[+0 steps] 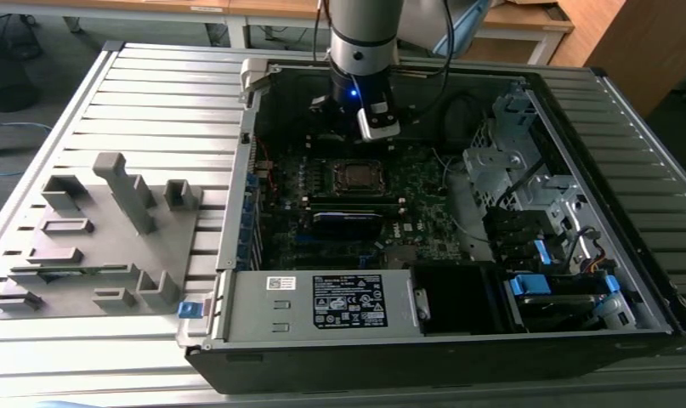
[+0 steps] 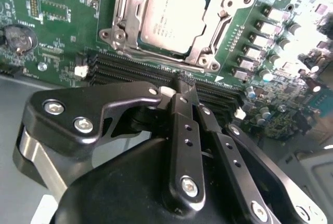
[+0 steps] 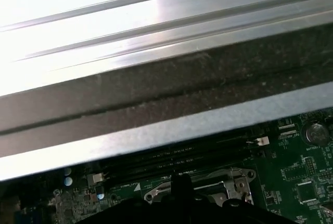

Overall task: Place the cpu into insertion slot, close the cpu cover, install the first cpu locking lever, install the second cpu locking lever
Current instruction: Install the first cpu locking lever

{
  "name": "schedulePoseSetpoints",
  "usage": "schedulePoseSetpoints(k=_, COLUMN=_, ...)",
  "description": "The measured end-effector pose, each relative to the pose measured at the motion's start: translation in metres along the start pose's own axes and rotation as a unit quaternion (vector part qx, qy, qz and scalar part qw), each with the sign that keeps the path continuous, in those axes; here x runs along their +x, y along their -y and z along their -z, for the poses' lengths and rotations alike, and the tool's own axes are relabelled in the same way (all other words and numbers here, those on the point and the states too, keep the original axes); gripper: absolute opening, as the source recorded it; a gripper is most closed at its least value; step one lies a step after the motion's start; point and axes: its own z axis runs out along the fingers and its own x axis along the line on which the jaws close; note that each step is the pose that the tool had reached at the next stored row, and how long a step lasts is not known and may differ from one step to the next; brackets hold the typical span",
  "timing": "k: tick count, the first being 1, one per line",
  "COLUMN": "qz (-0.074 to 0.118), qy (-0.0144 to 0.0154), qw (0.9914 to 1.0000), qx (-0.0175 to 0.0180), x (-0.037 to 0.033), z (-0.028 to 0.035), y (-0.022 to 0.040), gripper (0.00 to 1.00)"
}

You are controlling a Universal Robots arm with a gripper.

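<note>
cpu (image 2: pixel 170 18) under cpu cover (image 2: pixel 205 41)

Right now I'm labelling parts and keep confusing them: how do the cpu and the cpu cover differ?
The cpu is a solid, dull silver-grey square; the cpu cover is an open metal frame with a large window. The cpu sits inside, the cpu cover lies around its edges. Both are metallic and lie flat on the green board.
</note>
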Motion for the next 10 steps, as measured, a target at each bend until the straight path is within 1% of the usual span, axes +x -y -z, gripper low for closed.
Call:
schedulePoseSetpoints(k=4, qz=0.005, qy=-0.0007, qw=0.99999, qx=0.0, x=0.0, z=0.0067, y=-0.0009, gripper=0.11)
schedulePoseSetpoints(k=6, qz=0.006, qy=-0.0005, qw=0.99998, qx=0.0005, x=0.0, z=0.0074, y=-0.0011, gripper=0.11)
schedulePoseSetpoints(k=7, qz=0.006, qy=0.0002, qw=0.99998, qx=0.0018, x=0.0, z=0.0074, y=-0.001, gripper=0.11)
schedulePoseSetpoints(k=8, qz=0.007, qy=0.0009, qw=0.99998, qx=0.0018, x=0.0, z=0.0071, y=-0.0009, gripper=0.11)
schedulePoseSetpoints(k=10, qz=0.007, qy=0.0044, qw=0.99996, qx=0.0011, x=0.0, z=0.0063, y=-0.0008, gripper=0.11)
